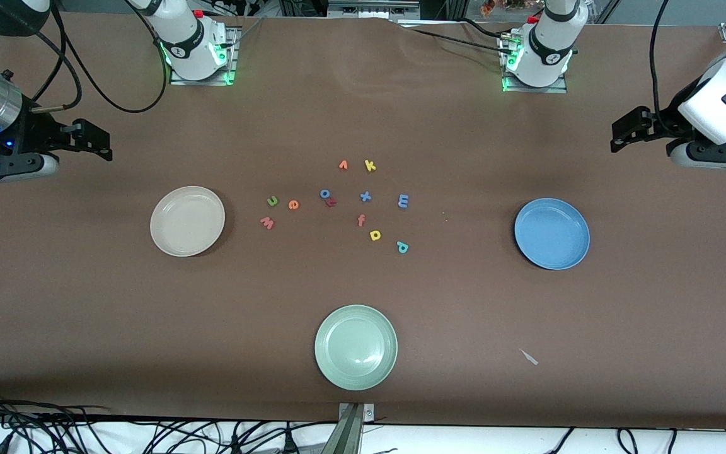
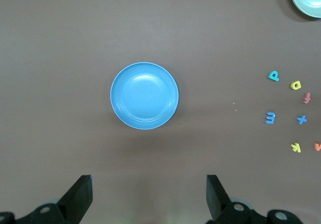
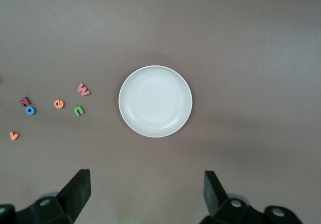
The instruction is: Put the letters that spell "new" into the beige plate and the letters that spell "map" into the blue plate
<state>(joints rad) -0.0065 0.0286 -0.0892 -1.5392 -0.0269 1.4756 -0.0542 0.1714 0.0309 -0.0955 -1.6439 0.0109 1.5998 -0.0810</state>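
Observation:
The green n (image 1: 273, 201), orange e (image 1: 293, 204) and pink w (image 1: 267, 222) lie on the table beside the empty beige plate (image 1: 187, 221). The blue m (image 1: 403, 201), yellow a (image 1: 375, 235) and teal p (image 1: 402, 247) lie closer to the empty blue plate (image 1: 552, 233). My right gripper (image 1: 106, 145) hangs open and empty above the right arm's end of the table; the right wrist view looks down on the beige plate (image 3: 155, 101). My left gripper (image 1: 618, 137) hangs open and empty above the left arm's end, and its wrist view shows the blue plate (image 2: 144, 96).
A pale green plate (image 1: 356, 347) sits nearest the front camera. Other letters lie among the task's letters: orange v (image 1: 343, 165), yellow k (image 1: 370, 166), blue x (image 1: 365, 197), pinkish-red f (image 1: 361, 220), a blue o (image 1: 325, 193) touching a dark red letter (image 1: 331, 202). A small pale scrap (image 1: 529, 357) lies near the front edge.

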